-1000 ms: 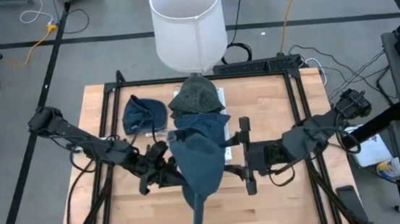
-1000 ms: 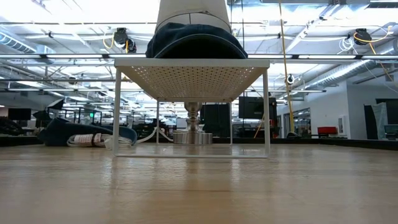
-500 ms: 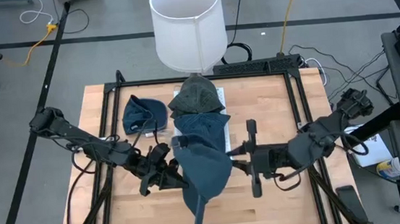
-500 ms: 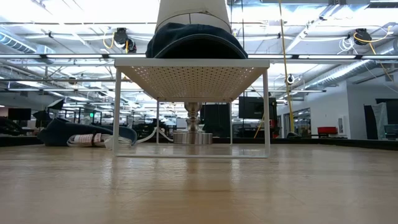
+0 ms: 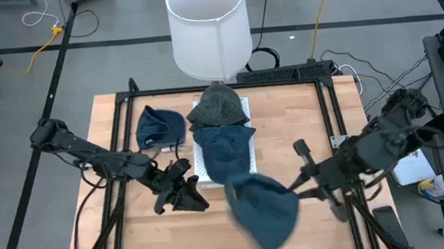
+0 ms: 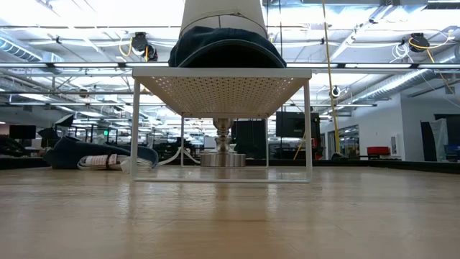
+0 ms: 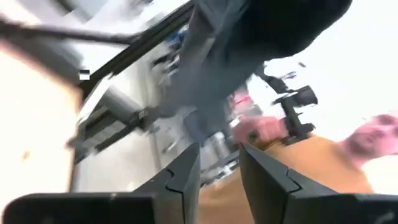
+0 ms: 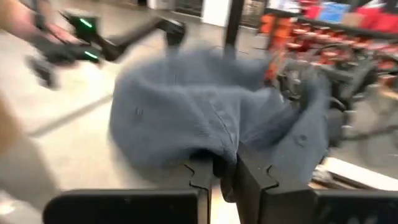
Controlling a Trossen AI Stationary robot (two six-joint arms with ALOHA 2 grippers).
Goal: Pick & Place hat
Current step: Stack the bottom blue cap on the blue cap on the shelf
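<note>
While we carry: right gripper [image 5: 298,184] pinches blue hat [image 5: 263,210], near-right of rack [image 5: 201,165].
Left gripper [image 5: 195,199]: jaws slightly apart, empty.
Next: we need a drop spot.

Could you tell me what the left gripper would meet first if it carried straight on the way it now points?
Probably the blue cap hanging from the right gripper: the left gripper points across the table toward it, with bare wood between. Height is hard to judge.

I see my right gripper [image 5: 301,184] pinching a blue cap [image 5: 263,211] at the table's [image 5: 302,113] near edge. My left gripper [image 5: 190,200] sits left of it. Three more caps [image 5: 224,131] lie farther back, a white lampshade [image 5: 208,26] beyond.
</note>
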